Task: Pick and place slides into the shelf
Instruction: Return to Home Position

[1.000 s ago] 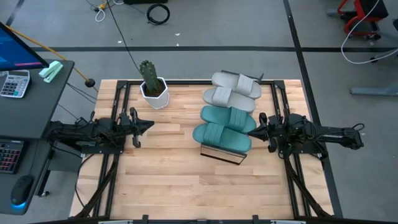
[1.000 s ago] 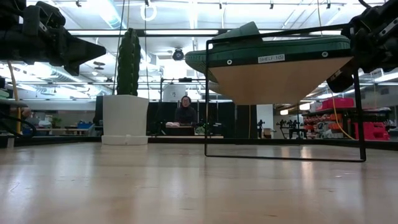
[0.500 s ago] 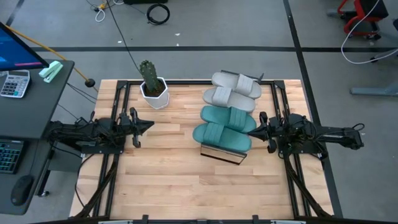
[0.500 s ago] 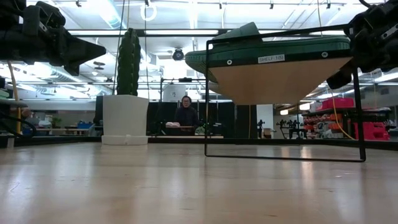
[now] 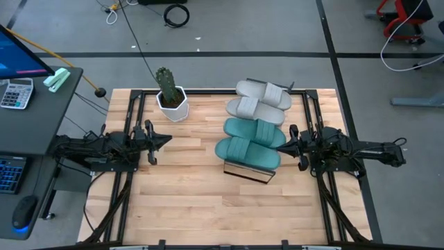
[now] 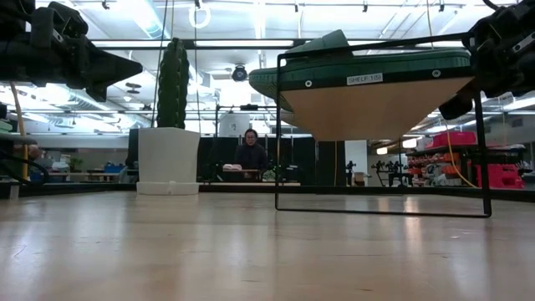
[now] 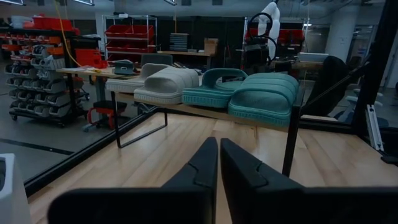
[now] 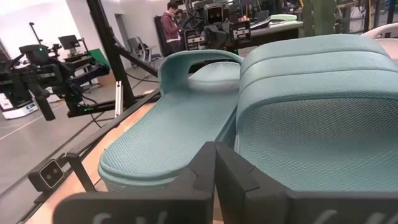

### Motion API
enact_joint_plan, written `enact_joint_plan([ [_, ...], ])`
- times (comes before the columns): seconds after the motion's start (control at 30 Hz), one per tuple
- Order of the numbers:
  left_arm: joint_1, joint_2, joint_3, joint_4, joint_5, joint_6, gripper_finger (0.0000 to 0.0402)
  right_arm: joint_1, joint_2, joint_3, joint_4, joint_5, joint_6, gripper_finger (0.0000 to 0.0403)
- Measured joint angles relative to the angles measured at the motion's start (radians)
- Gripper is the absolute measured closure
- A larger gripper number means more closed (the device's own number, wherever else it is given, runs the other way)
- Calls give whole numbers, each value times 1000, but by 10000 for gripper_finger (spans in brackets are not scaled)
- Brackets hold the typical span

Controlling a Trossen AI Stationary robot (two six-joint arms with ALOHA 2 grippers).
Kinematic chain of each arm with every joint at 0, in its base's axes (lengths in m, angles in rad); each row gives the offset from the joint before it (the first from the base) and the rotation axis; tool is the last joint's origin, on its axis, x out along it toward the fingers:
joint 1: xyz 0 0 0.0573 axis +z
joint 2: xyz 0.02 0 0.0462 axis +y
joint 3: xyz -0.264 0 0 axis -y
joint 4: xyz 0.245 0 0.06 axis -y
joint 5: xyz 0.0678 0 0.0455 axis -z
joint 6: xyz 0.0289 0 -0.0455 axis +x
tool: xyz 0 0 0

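Four slides lie side by side by their soles on the shelf's plank top (image 5: 244, 171): two light grey ones (image 5: 262, 94) (image 5: 255, 110) toward the far edge, two teal ones (image 5: 254, 130) (image 5: 247, 151) nearer. The left wrist view shows the row, grey slides (image 7: 163, 84) and teal slides (image 7: 264, 90). My left gripper (image 5: 168, 139) is shut and hangs left of the shelf, well apart from it. My right gripper (image 5: 279, 147) is shut, just right of the teal slides (image 8: 298, 118), touching nothing that I can see.
A white pot with a cactus (image 5: 170, 94) stands at the far left of the table. Dark rails (image 5: 132, 114) (image 5: 316, 111) run along both sides. Bare wood lies between the left gripper and the shelf and along the near edge. A person (image 6: 248, 150) sits in the room beyond.
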Motion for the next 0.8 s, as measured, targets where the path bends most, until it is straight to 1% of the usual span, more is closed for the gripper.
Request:
enact_joint_plan([
  [0.13, 0, 0, 0, 0, 0, 0, 381, 0, 0, 0, 0, 0, 0, 387],
  [0.5, 0, 0, 0, 0, 0, 0, 366, 0, 0, 0, 0, 1, 1, 387],
  [0.8, 0, 0, 0, 0, 0, 0, 378, 0, 0, 0, 0, 2, 1, 388],
])
